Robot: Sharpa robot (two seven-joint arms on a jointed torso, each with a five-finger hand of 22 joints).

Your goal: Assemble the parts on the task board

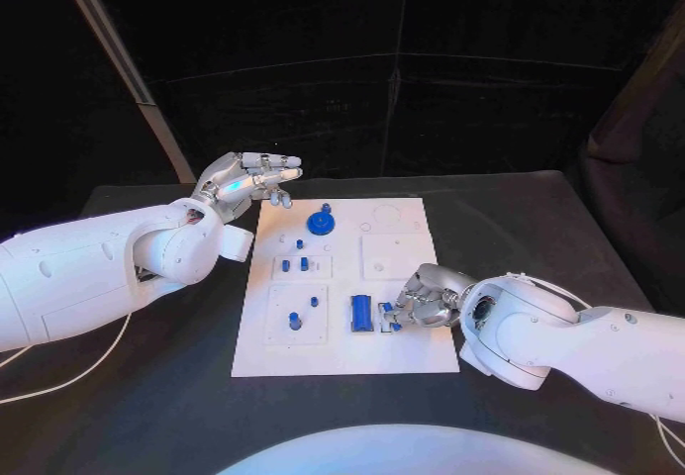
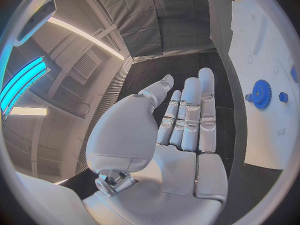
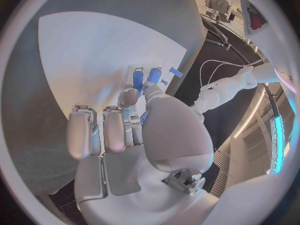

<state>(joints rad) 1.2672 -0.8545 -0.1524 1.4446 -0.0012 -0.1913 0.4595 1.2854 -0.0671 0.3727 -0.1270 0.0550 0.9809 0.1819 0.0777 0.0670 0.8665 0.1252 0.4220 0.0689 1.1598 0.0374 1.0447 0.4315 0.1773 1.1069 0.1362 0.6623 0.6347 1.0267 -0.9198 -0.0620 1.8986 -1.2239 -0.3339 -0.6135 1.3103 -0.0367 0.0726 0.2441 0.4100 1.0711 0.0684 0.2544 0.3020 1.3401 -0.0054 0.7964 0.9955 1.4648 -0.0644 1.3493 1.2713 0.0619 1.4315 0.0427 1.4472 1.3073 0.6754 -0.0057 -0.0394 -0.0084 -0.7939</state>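
Observation:
The white task board [image 1: 342, 351] lies in the middle of the black table. A blue gear [image 1: 323, 222] sits near its far edge, with several small blue pegs [image 1: 294, 264] standing in sockets to its left half. A blue block [image 1: 360, 312] stands near the front. My right hand [image 1: 426, 300] rests over the board's near right part, fingers curled, pinching a small blue part [image 1: 385, 320] beside that block; the blue part [image 3: 143, 117] shows between thumb and fingertip. My left hand [image 1: 254, 179] hovers above the far left corner, fingers stretched out, holding nothing. The gear [image 2: 261, 93] lies beyond its fingertips.
Black table surrounds the board on all sides. A slanted pole [image 1: 143, 94] rises behind the far left corner. White cables [image 1: 71, 381] trail over the table at the near left. Round and square recesses [image 1: 388, 255] mark the board's right half.

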